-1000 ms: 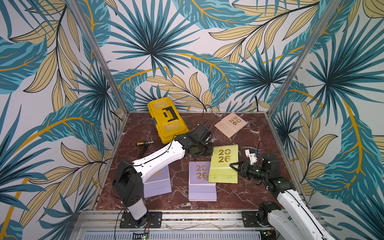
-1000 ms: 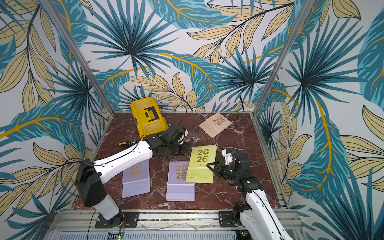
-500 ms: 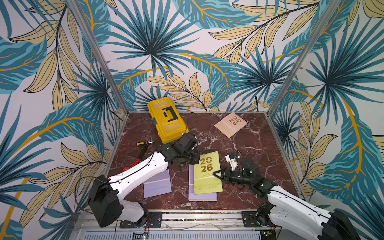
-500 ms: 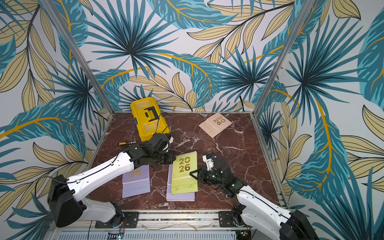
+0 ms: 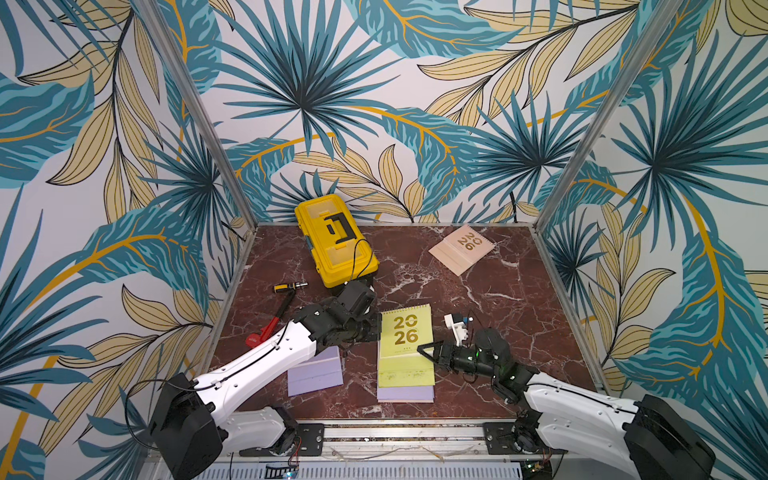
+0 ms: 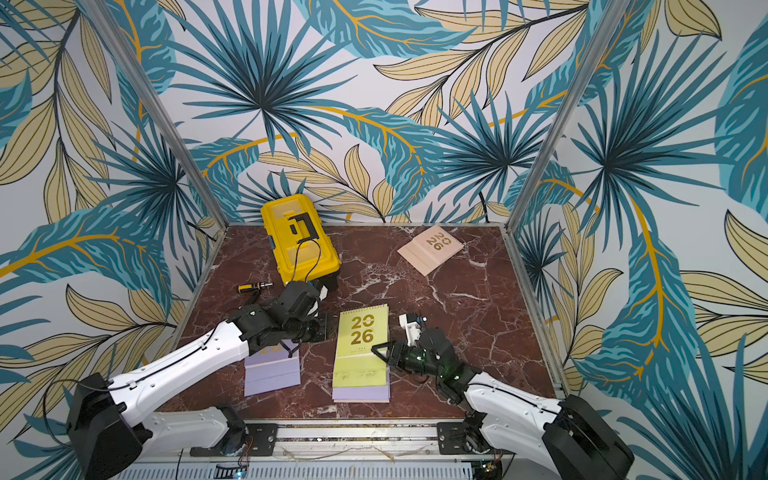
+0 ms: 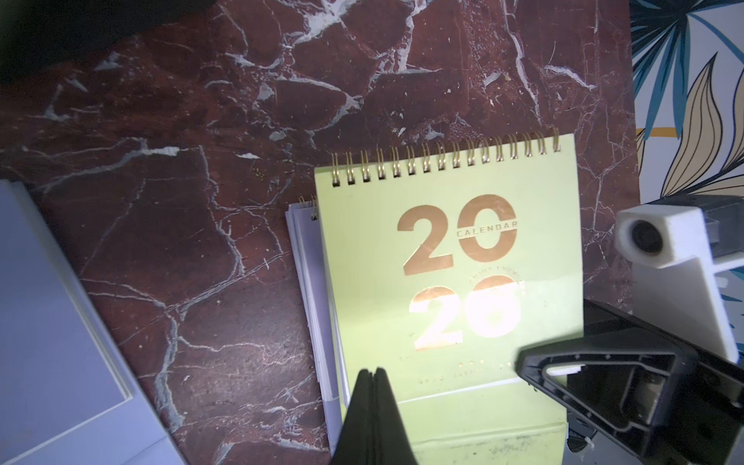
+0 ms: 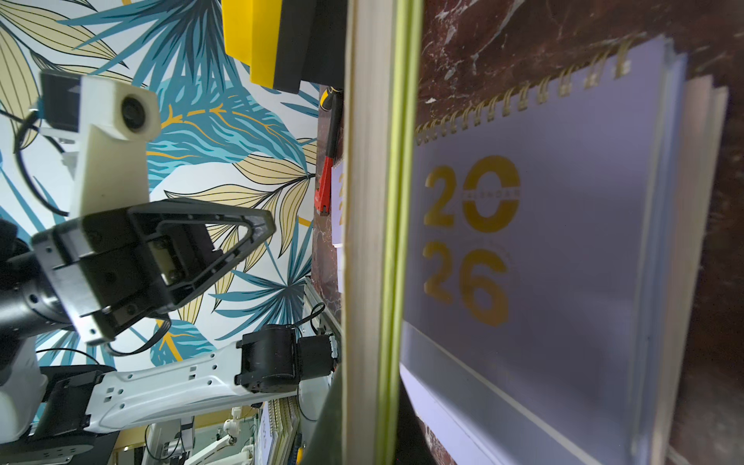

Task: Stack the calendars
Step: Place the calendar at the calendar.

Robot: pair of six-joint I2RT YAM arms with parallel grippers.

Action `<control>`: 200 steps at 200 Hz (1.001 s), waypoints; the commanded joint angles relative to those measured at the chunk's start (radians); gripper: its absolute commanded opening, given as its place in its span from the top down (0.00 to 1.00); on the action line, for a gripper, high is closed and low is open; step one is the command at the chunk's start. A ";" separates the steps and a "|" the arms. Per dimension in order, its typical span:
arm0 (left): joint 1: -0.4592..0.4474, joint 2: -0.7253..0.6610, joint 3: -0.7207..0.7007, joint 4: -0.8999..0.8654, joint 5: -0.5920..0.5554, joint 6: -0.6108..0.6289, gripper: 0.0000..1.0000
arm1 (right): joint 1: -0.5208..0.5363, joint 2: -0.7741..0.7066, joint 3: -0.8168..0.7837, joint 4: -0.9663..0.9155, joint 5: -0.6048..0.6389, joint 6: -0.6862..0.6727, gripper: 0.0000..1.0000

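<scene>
At the front of the tabletop [image 5: 498, 291], a lilac calendar [image 5: 405, 395] lies as the base. The lime calendar [image 5: 405, 332] hangs squared over it for lowering, its edge pinched by the right gripper [image 5: 422, 351]. The left gripper [image 5: 376, 328], closed and empty, stands beside.

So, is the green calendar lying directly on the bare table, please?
No, the green calendar is over a lilac calendar, whose edge peeks out beneath it.
</scene>
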 commanded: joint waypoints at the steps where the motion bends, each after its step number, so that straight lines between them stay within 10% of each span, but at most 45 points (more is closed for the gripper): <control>1: 0.008 -0.012 -0.019 0.027 -0.006 -0.003 1.00 | 0.011 0.000 -0.031 0.116 0.009 0.028 1.00; 168: 0.016 0.019 -0.036 0.056 0.011 0.002 1.00 | 0.026 0.099 -0.059 0.087 0.007 0.000 1.00; 200: 0.017 0.028 -0.038 0.064 0.015 0.003 1.00 | 0.028 0.054 -0.025 -0.091 0.032 -0.045 0.65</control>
